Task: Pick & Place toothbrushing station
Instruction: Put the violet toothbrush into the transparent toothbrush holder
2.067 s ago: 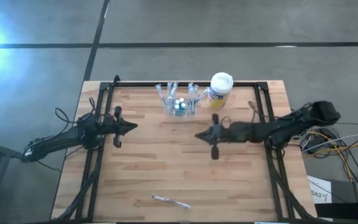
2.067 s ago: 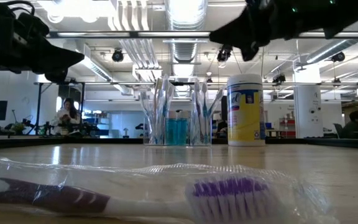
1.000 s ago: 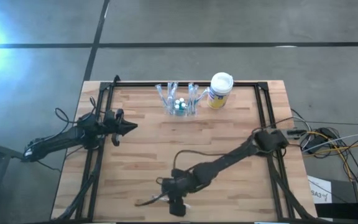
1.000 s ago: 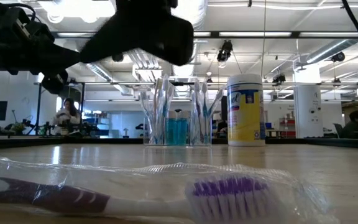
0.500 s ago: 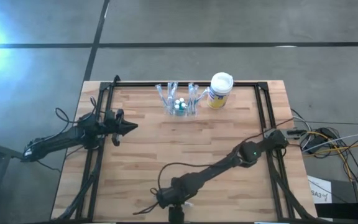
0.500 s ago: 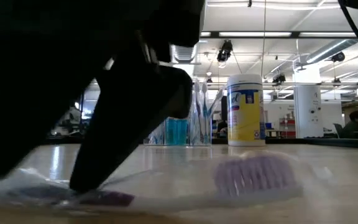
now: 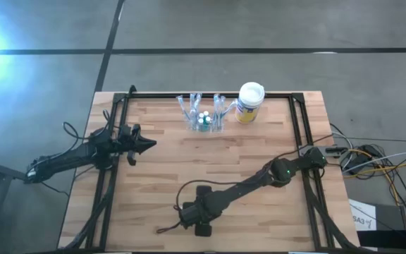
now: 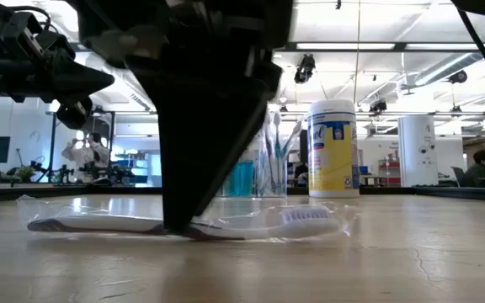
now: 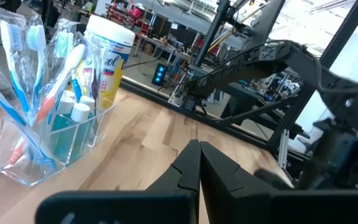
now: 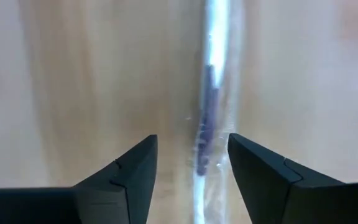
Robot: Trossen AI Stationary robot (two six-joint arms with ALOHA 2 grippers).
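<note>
I am seeing the right gripper (image 10: 191,163) with its two dark fingers (image 10: 132,171) standing spread, one on each side of the wrapped toothbrush (image 10: 207,118), which is lying between them on the wood; whether either pad is touching the wrapper I cannot tell. In the low view the same gripper is showing as a large dark mass coming down onto the handle end of the toothbrush (image 8: 226,223), whose white head with pale purple bristles is pointing toward the canister side. From above, the right gripper (image 7: 192,220) is sitting at the near edge of the table (image 7: 161,176), its arm stretching diagonally back to the right-hand frame.

The left gripper (image 9: 199,155) is showing its fingers pressed together into a single point, holding nothing. In the high view it (image 7: 146,144) is hovering over the left part of the table, well apart from the right one.

The toothbrushing station (image 7: 203,116), a clear plastic holder, is standing upright at the far edge of the table, near its middle. The left wrist view is showing it (image 9: 42,137) filled with blue, white and orange brushes. The white-lidded canister (image 7: 249,102) with a yellow label is standing just beside it.

A person (image 8: 81,156) is visible in the room beyond the table.
</note>
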